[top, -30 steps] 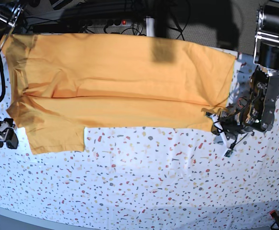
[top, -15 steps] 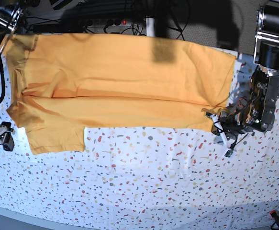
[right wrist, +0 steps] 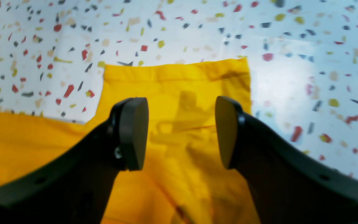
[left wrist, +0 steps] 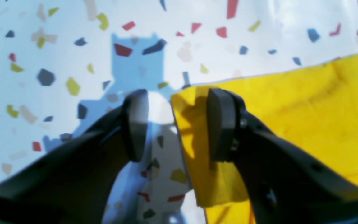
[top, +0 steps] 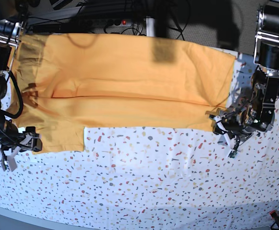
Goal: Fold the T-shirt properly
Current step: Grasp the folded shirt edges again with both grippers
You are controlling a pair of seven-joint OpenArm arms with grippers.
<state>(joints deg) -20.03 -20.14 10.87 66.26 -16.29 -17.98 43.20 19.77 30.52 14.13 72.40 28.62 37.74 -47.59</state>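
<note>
The mustard orange-yellow T-shirt (top: 125, 81) lies flat along the back of the table, folded lengthwise, plain side up. One sleeve (top: 58, 136) sticks out at the front left. My right gripper (top: 33, 143) is open and hovers over that sleeve (right wrist: 179, 81), whose hem lies just beyond the fingertips (right wrist: 134, 133). My left gripper (top: 219, 125) is open at the shirt's front right corner. In the left wrist view the gripper (left wrist: 179, 124) straddles the shirt's edge (left wrist: 291, 118), one finger (left wrist: 222, 124) over cloth and the other over the table. Script and neck tag are hidden.
The table wears a white cover with coloured speckles (top: 144, 182). Cables and a power strip (top: 115, 23) lie behind the shirt's back edge. The table's front edge runs along the bottom of the base view.
My right gripper has moved in from the table's left edge onto the sleeve's outer side. My left gripper has stayed at the shirt's front right corner, shifting only slightly.
</note>
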